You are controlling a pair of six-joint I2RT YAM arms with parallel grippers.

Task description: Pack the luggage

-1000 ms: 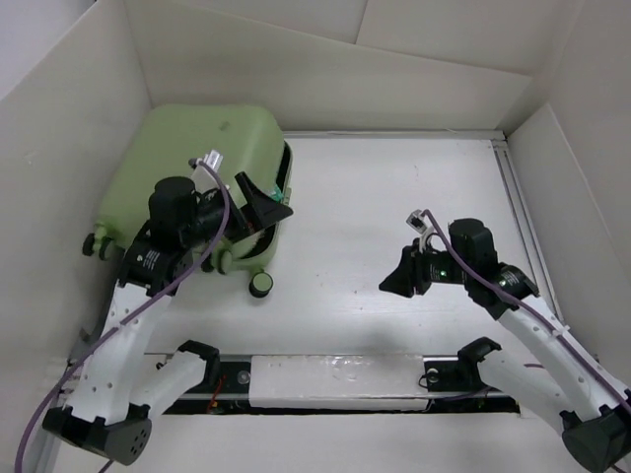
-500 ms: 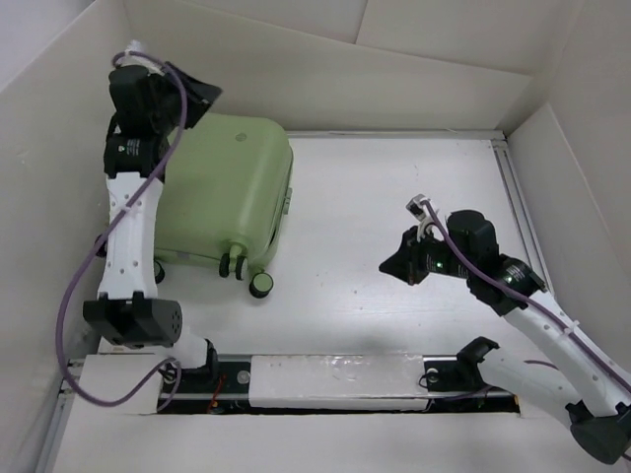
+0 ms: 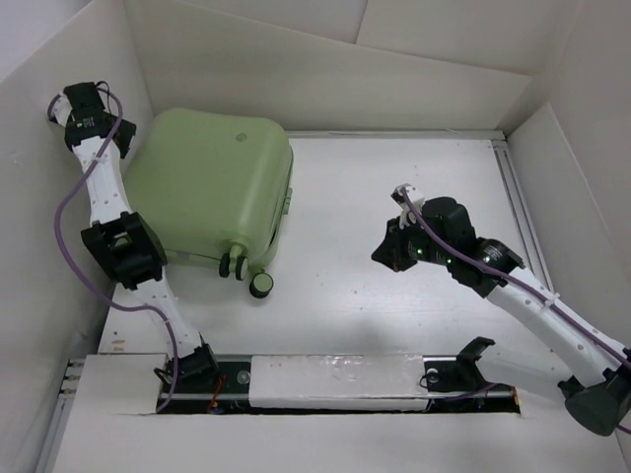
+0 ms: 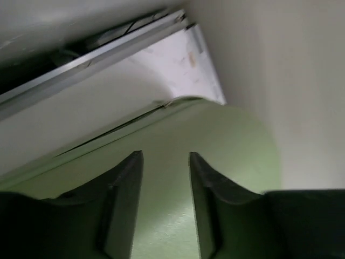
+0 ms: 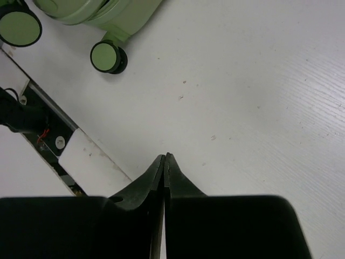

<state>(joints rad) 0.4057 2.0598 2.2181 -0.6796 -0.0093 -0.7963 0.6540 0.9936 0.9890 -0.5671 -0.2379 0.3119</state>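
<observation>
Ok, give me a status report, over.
Left gripper open, empty, at the suitcase's corner by the wall. Right gripper shut, empty, over the table. Suitcase closed, lying flat, far left. Nothing on it.

The luggage [image 5: 97, 8] runs off the right wrist view's top edge (left wrist view blurred).

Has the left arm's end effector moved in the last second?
Yes. The left end effector swung from over the luggage near its wheels away to the left wall.
</observation>
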